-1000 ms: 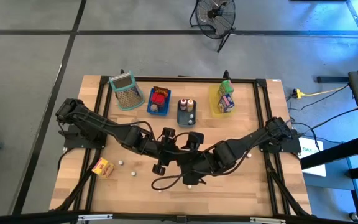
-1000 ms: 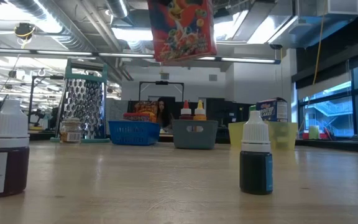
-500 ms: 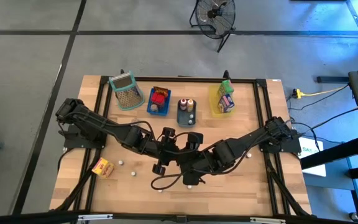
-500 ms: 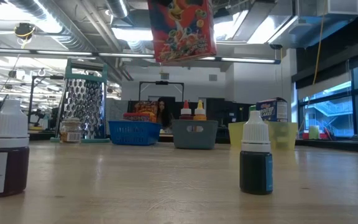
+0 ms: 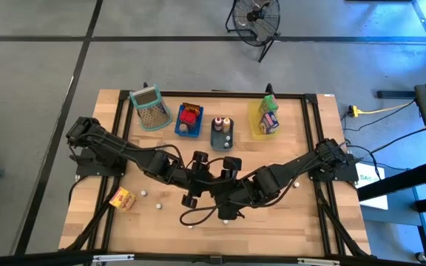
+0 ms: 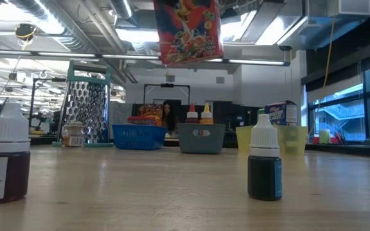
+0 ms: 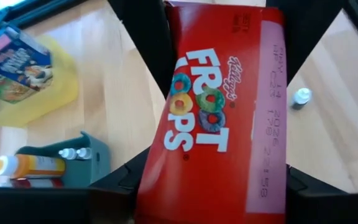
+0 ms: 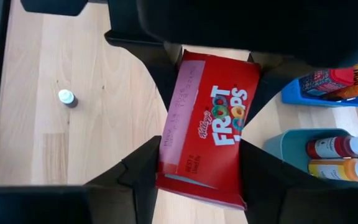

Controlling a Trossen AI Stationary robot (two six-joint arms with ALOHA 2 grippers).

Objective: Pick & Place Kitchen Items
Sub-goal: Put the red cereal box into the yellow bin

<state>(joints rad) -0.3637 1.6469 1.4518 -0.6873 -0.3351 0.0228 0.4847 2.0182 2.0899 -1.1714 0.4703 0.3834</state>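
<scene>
Your red Froot Loops cardboard carton (image 7: 213, 118) hangs in the air over the table's middle, well clear of the wood in the low view. Both grippers meet on it. The left gripper (image 7: 210, 186) has its dark fingers (image 7: 129, 180) against the carton's two sides, clamped on it. The right gripper (image 8: 197, 168) comes from the opposite end, its fingers (image 8: 138, 168) flanking the same carton closely; you can't tell whether they press it or only bracket it.

In the high view the two arms join at table centre (image 5: 209, 185), hiding the carton.

Around it, by clock face from centre in the high view:
- 12: grey rectangular tray (image 5: 214, 140) with small red and orange squeeze bottles.
- 11: blue rectangular tray (image 5: 178, 130) holding red items.
- 10: teal-framed box grater, tilted.
- 1: yellow rectangular tray (image 5: 257, 127) with green and purple-white cartons.
- 8: small yellow-orange carton (image 5: 122, 198) lying alone on the wood.
- 7 to 8: two tiny white-capped bottles (image 5: 157, 206) near the left arm.
- 6: another white cap (image 5: 225, 219) under the right arm.
- 3: one more cap (image 5: 296, 185) beside the right forearm.

In the low view, two dark dropper bottles with white caps (image 6: 264, 163) stand upright, close to the camera. A person (image 6: 167, 115) sits in the room behind the trays.
</scene>
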